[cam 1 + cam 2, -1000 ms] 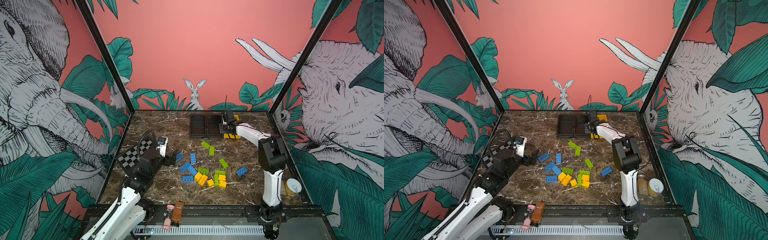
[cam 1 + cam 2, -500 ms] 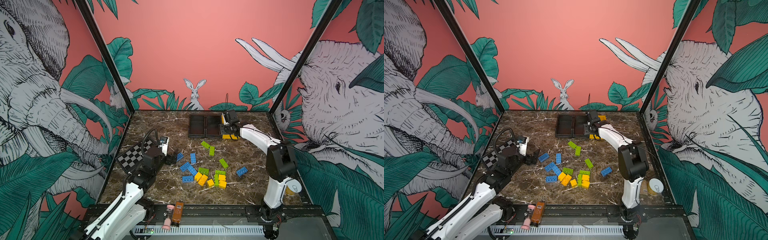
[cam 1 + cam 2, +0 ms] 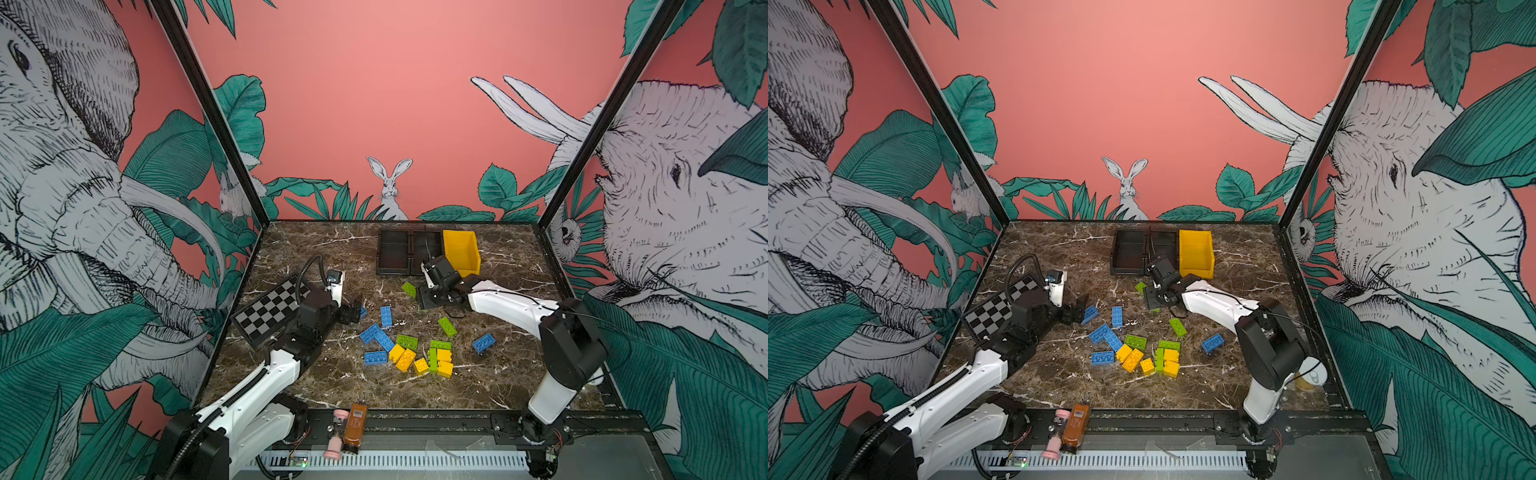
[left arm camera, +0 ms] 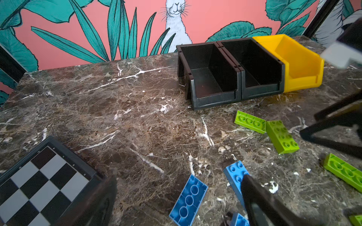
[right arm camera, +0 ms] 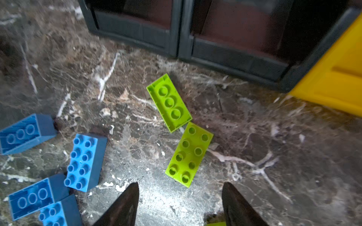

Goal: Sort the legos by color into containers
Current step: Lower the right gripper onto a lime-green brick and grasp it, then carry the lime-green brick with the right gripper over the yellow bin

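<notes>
The right gripper (image 5: 180, 185) hung with jaws parted and empty, just short of a studs-up lime green plastic brick (image 5: 189, 154). That brick touched an upturned lime green brick (image 5: 169, 102). A good grasp would straddle its long sides without nudging the neighbour. Two black plastic bins (image 5: 235, 56) and a yellow plastic bin (image 5: 333, 84) stood close ahead; the yellow one's contents could not be made out. Bare marble lay alongside. The left gripper (image 3: 354, 309) sat wide open, empty, beside scattered blue bricks (image 3: 376, 332).

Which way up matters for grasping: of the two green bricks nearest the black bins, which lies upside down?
The green brick nearer the black bins: hollow underside up; its neighbour shows studs.
</notes>
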